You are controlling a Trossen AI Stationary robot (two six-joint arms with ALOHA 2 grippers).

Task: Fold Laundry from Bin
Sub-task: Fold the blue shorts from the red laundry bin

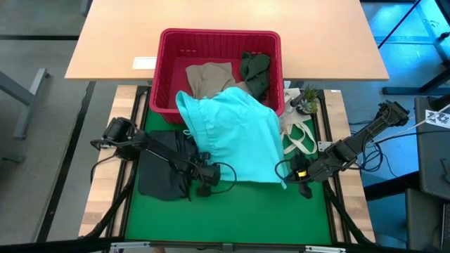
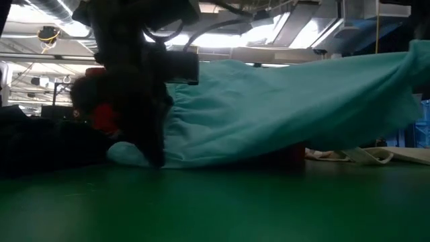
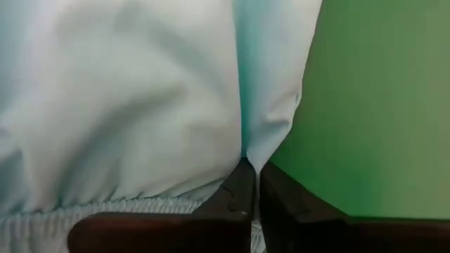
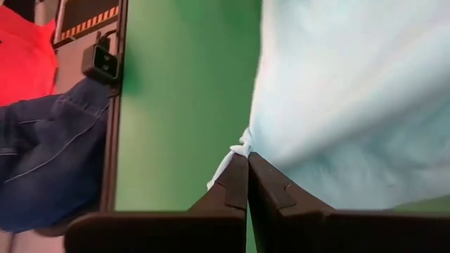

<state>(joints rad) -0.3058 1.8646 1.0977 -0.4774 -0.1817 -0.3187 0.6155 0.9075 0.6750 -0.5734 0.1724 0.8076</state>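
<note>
Teal garment (image 1: 235,133) hangs out of the red bin (image 1: 169,67) onto the green mat (image 1: 225,211) in the high view; beige (image 1: 209,76) and olive (image 1: 256,70) pieces remain in the bin, a dark garment (image 1: 162,172) lies on the mat under the left arm, and the white bag (image 1: 301,137) sits by the right arm. Left gripper (image 1: 204,173) is at the teal's near-left edge, right gripper (image 1: 295,173) at its near-right corner. Low view: teal cloth (image 2: 302,107) is draped just above the mat (image 2: 215,202), with one dark arm (image 2: 134,87) down in front of it. Left wrist view: fingers pressed together, pinching a fold of teal fabric (image 3: 140,105) beside the elastic waistband (image 3: 105,211). Right wrist view: fingers clamped on a bunched teal corner (image 4: 239,151); a person's jeans (image 4: 49,154) show beyond the table. Judged step: both holds set, pull-out and spread. Next move calls for dragging both arms evenly toward the near edge, clearing the bin rim.
</note>
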